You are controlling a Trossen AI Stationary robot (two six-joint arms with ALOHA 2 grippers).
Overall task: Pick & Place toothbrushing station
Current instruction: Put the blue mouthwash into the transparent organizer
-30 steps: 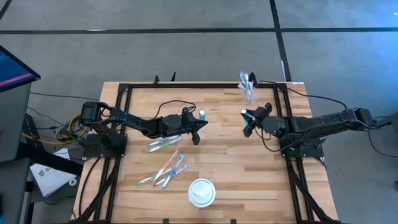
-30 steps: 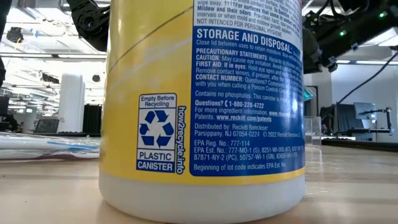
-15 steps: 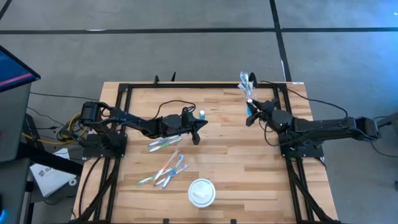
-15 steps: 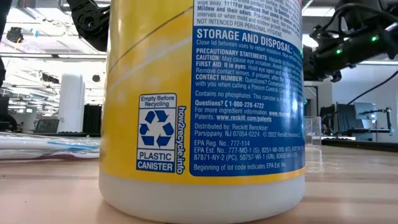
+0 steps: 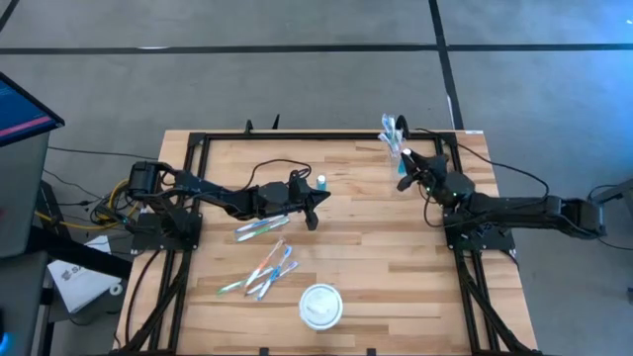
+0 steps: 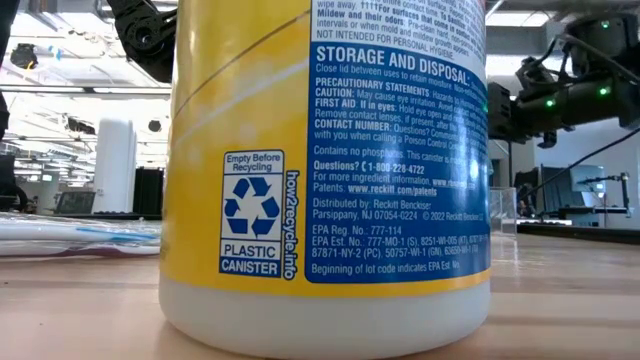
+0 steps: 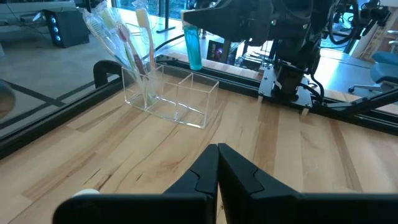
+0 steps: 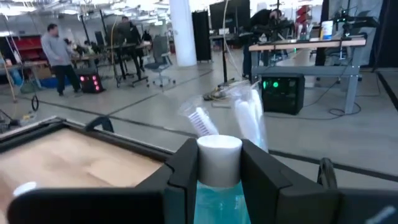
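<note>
A clear three-part holder (image 7: 171, 96) stands at the table's far right (image 5: 396, 148). Several wrapped toothbrushes (image 7: 134, 37) stand in one of its parts. My right gripper (image 5: 404, 163) hovers just beside the holder, shut on a small blue tube with a white cap (image 8: 219, 152). A second small tube (image 5: 320, 182) stands upright on the table near its middle. My left gripper (image 5: 315, 203) is shut and empty beside that tube. Loose toothbrushes (image 5: 262, 227) and a further bunch (image 5: 265, 269) lie flat on the table, left of the middle. My right gripper pinches the tube between its two fingers, by the white cap, with the blue body below the fingers. The fingers come about level from the table's right side. The tube stands upright, cap up, its lower end (image 7: 195, 59) hanging clear of the table.
A round white disc (image 5: 320, 305) sits near the table's near edge. In the low view a large yellow canister (image 6: 330, 170) fills most of the picture and hides the table's middle. A black frame (image 5: 297, 135) runs around the work area. People show in the room behind (image 8: 56, 46).
My right gripper has carried the blue tube toward the table's far edge, up to the clear holder. It has stayed shut on the tube, which remains upright.
</note>
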